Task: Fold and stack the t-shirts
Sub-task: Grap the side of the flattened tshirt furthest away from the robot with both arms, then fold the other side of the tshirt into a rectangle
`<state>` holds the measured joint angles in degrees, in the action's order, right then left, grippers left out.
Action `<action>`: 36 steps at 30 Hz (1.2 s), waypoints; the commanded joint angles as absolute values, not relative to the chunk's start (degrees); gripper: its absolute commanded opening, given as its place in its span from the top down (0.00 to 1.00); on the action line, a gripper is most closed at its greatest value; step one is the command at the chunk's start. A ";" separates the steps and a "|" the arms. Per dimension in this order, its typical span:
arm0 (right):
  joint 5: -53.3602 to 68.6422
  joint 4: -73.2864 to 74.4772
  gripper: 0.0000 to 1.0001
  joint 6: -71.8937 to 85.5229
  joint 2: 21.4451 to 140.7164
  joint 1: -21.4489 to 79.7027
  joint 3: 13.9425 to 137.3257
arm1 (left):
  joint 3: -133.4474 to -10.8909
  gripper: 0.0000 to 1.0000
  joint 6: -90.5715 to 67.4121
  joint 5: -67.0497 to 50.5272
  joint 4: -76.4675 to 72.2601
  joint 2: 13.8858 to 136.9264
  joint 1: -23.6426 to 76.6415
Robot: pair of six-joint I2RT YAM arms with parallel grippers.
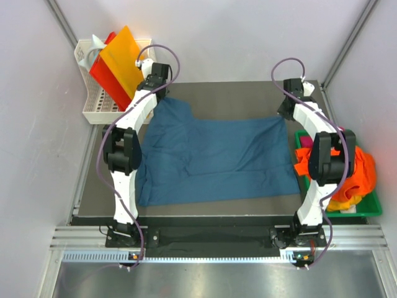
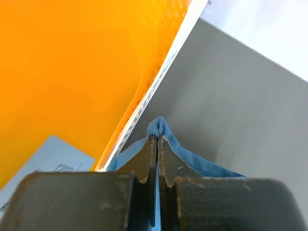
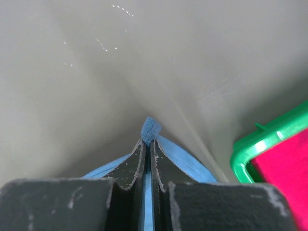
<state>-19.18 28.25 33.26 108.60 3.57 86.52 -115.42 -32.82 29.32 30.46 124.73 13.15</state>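
While the teal t-shirt [image 1: 217, 158] lies spread flat, bare desk [image 1: 236, 93] stays open beyond its far edge. From the left wrist, the left gripper [image 2: 157, 140] is clenched on a shirt corner beside the white basket [image 2: 166, 72]. From the right wrist, the right gripper [image 3: 148, 143] pinches the other far corner, near the green tray [image 3: 248, 151].

I count one dark teal-blue cloth t-shirt [image 1: 217, 158], one green plastic tray [image 1: 371, 212] right, one white slotted basket [image 1: 93, 112] far left.
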 commanded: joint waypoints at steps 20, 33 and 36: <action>-20.83 24.70 1.00 34.28 94.67 2.46 74.54 | -101.52 1.00 -32.26 31.11 29.53 102.84 13.18; -21.53 24.96 1.00 34.80 88.77 1.76 69.96 | -93.61 1.00 -32.96 31.73 30.32 92.99 13.36; -22.23 24.96 1.00 34.80 87.37 1.84 68.82 | -93.16 1.00 -33.05 31.73 30.59 91.24 13.45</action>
<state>-19.49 26.22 34.37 91.57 2.90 69.69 -94.00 -32.88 29.67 31.18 95.68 13.30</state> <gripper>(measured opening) 0.014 0.013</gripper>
